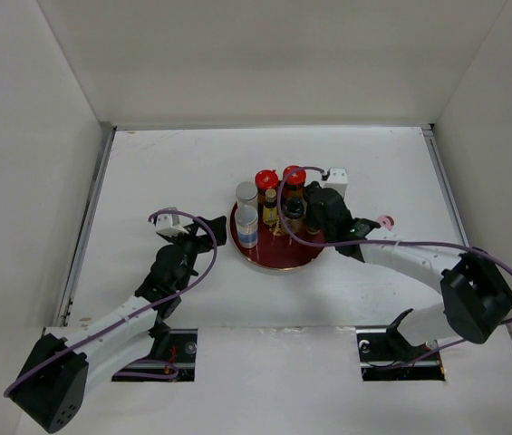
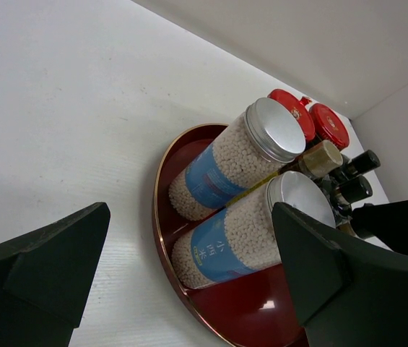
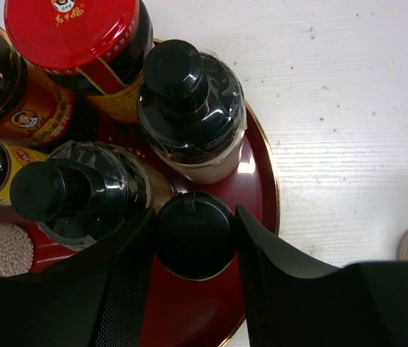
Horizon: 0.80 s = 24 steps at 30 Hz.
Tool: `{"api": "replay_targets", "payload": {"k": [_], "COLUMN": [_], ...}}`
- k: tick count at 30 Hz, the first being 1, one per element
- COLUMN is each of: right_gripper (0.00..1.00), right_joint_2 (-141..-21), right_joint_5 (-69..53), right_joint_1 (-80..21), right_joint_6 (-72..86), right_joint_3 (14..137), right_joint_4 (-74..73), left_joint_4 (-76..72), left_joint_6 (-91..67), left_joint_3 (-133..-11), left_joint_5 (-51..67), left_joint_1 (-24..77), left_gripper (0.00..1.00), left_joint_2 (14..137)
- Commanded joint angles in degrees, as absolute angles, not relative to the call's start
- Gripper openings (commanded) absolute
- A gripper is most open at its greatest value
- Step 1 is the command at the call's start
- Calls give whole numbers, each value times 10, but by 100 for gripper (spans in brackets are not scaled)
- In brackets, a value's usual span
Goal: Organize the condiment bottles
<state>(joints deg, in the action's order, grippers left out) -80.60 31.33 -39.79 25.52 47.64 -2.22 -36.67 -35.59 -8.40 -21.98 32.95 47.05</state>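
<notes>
Right tool (image 3: 195,220) pinches a black-capped bottle (image 3: 193,246) upright by the tray (image 3: 263,181) rim, likely to pack it against its neighbours; left tool (image 2: 189,213) spread wide, empty, facing the silver-capped cylinders (image 2: 240,155).

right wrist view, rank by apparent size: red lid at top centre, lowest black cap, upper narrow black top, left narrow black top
1. red lid, though cropped by the frame
2. lowest black cap
3. upper narrow black top and left narrow black top: alike, not ranked
</notes>
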Motion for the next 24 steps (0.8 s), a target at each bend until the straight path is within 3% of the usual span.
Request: {"api": "replay_targets", "payload": {"k": [1,8,14,17,20,24], "right_gripper": [43,48,70,75,73,44], "right_joint_2": [-809,-825,-774,-720,-664,-572], "right_joint_5": [325,325,326,328,330,375], "right_joint_1": [-402,-402,-402,-401,-374,-318], "right_joint_6": [266,264,261,261,263,290], "right_joint_3": [483,477,473,468,447,394], "right_joint_4": [16,13,3,-4,-5,-6], "left_joint_4": [-389,-389,-390,-389,-389,-389], "left_joint_6": [-361,-361,-361,-363,-363,-364], "left_joint_3": [-83,-83,-83,-83,-83,-79], "left_joint_5": [-214,-214,-214,-214,-214,-217], "left_joint_1": [334,334,334,334,334,334], "left_gripper": [100,100,100,100,100,100], "left_joint_2": [464,465,467,466,462,460]}}
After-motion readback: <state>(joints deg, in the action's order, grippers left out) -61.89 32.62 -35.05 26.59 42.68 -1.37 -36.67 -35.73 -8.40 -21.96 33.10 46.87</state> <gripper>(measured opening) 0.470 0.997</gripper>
